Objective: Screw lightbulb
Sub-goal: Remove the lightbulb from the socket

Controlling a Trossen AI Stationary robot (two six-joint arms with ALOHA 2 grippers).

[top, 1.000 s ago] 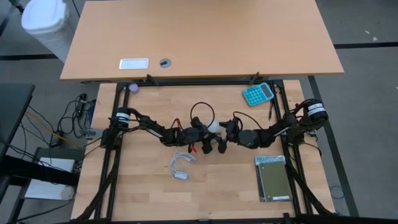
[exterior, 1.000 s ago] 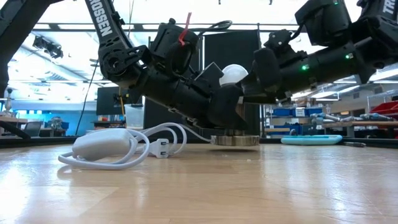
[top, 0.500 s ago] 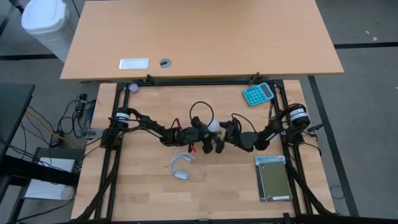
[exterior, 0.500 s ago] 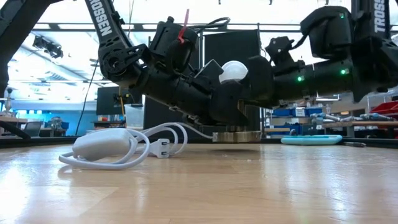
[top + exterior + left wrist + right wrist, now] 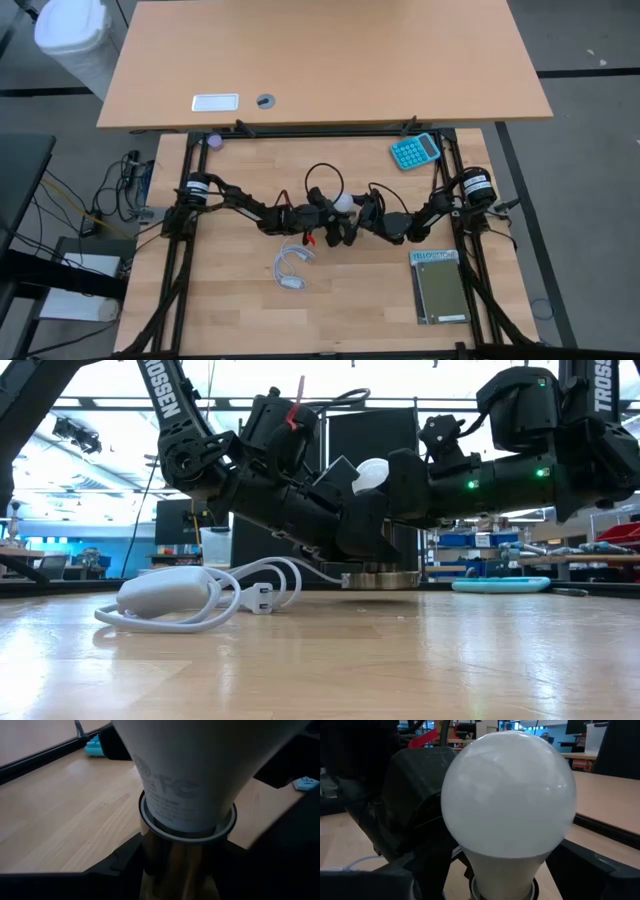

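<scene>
A robotics lab: storage shelves [image 5: 470, 545] and workbenches [image 5: 20, 555] (some cluttered) behind the table.

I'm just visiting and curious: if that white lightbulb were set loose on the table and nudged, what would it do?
The lightbulb has a round, smooth dome, so it would probably roll in a curve. It likely feels light and slippery, and possibly fragile.

We are seeing the right gripper [image 5: 362, 215] open around the lightbulb [image 5: 343, 203], its arm holding still.
</scene>
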